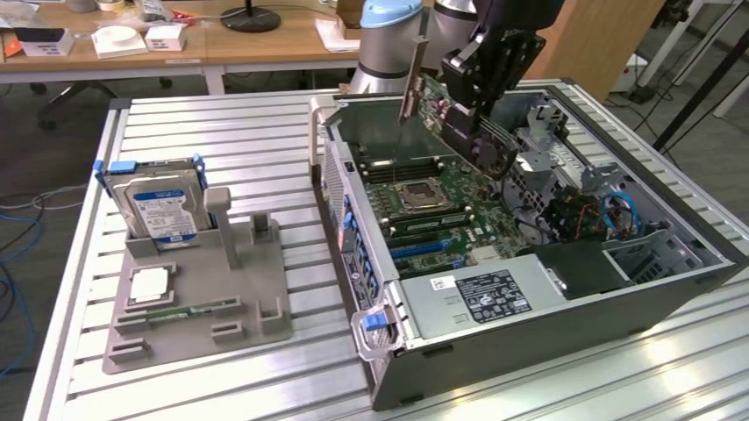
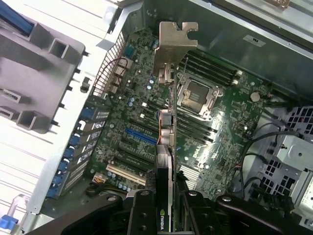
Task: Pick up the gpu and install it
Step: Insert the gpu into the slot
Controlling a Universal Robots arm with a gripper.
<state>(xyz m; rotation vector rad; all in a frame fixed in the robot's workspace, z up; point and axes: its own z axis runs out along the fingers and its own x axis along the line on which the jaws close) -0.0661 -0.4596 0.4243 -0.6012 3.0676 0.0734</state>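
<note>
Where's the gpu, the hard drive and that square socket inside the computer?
gpu (image 2: 175,44), wrist view, on its silvery metal bracket end.
hard drive (image 1: 161,212), exterior view, on its blue-white label.
square socket (image 1: 419,195), exterior view, on the middle of the socket on the green board.

Free air round gpu (image 1: 451,114) over motherboard (image 1: 468,232), centre frame. Boxed by case wall (image 1: 333,175) on exterior view's left, drive cage (image 1: 545,132) and cables (image 1: 609,215) on right.
</note>
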